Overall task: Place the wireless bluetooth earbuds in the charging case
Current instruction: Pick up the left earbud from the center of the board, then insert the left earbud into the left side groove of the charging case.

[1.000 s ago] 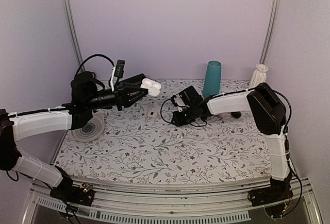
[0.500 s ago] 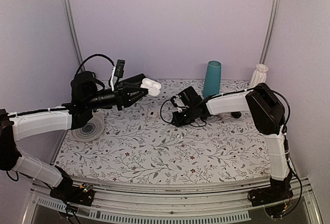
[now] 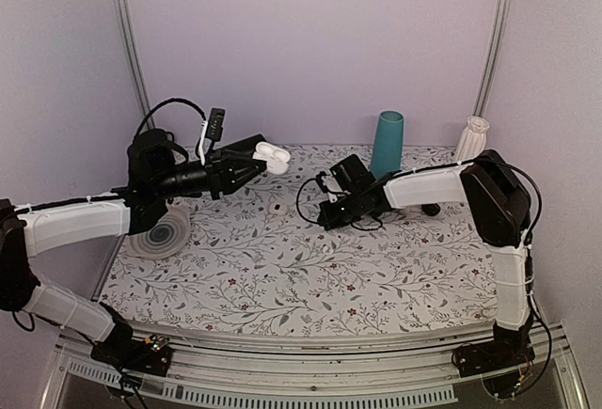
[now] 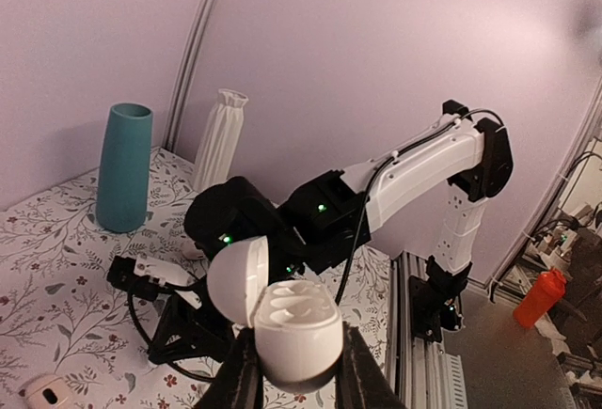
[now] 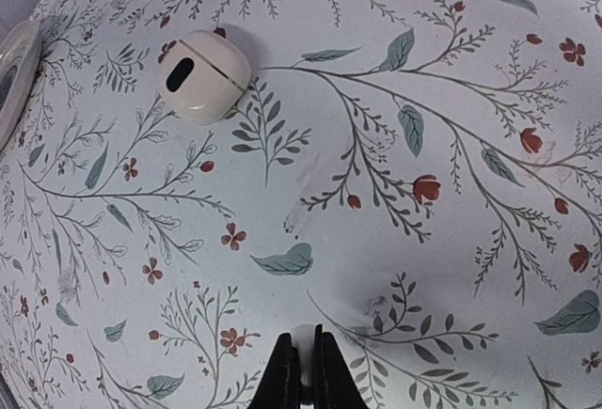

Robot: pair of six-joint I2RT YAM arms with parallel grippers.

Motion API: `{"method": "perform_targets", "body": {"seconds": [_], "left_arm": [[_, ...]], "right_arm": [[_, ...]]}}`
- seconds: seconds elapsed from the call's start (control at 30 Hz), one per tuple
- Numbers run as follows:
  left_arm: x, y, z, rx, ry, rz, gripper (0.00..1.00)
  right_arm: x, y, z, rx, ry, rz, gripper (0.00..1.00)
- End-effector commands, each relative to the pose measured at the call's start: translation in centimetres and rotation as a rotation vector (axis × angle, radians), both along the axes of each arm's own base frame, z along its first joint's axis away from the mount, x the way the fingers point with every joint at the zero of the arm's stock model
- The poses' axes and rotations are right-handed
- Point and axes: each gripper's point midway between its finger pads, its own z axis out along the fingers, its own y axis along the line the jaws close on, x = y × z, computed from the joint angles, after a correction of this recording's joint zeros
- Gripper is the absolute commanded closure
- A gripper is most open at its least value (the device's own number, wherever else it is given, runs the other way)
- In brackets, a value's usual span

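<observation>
White charging case [image 4: 292, 334], lid [image 4: 235, 273] open, in left fingers [image 4: 243, 381]

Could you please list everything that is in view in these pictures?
charging case: one, white, lid open, in the left gripper
round piece: one, white with dark centre, on the table
tall vase: one, teal, table's back
ribbed vase: one, white, back right corner
disc: one, grey, table's left edge
bottle: one, orange, beyond the table
table: one, floral cover
left gripper: one, black, shut on case, raised
right gripper: one, black, shut, low over the table
</observation>
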Motion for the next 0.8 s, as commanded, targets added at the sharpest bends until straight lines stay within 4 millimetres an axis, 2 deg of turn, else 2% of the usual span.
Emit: {"method": "perform_targets", "body": {"seconds": [0.0,0.13,0.3,0.33,0.4,0.43,0.63,0.67,0.77], "left_arm": [[0.7,0.7,-0.2,0.013,-0.013,-0.028,1.0],[0.6,0.7,-0.8,0.028,-0.021,-0.069,1.0],[0.4,0.3,-1.5,0.047,-0.026,-0.111,1.0],[0.4,0.2,-1.6,0.05,-0.024,-0.116,1.0],[0.3,0.0,-1.9,0.054,-0.029,-0.135,1.0],[0.1,0.0,-2.0,0.056,-0.037,-0.147,1.0],[-2.0,-0.3,-1.9,0.058,-0.171,-0.198,1.0],[-2.3,-0.4,-1.9,0.063,-0.197,-0.205,1.0],[-3.2,-0.7,-1.8,0.074,-0.267,-0.231,1.0]], "right_arm": [[0.8,-0.4,7.0,0.089,-0.137,-0.005,0.96],[-0.3,-0.7,10.5,0.137,-0.198,0.036,0.96],[-2.2,-1.1,15.7,0.219,-0.284,0.102,0.96],[-2.7,-1.3,17.3,0.246,-0.31,0.117,0.96],[-3.7,-1.4,18.9,0.279,-0.338,0.15,0.96],[-4.3,-1.6,20.3,0.304,-0.362,0.169,0.96],[-8.5,-1.5,26.1,0.404,-0.488,0.295,0.96],[-9.5,-1.4,26.0,0.407,-0.489,0.322,0.96],[-12.0,-1.0,28.3,0.446,-0.541,0.406,0.96]]}}
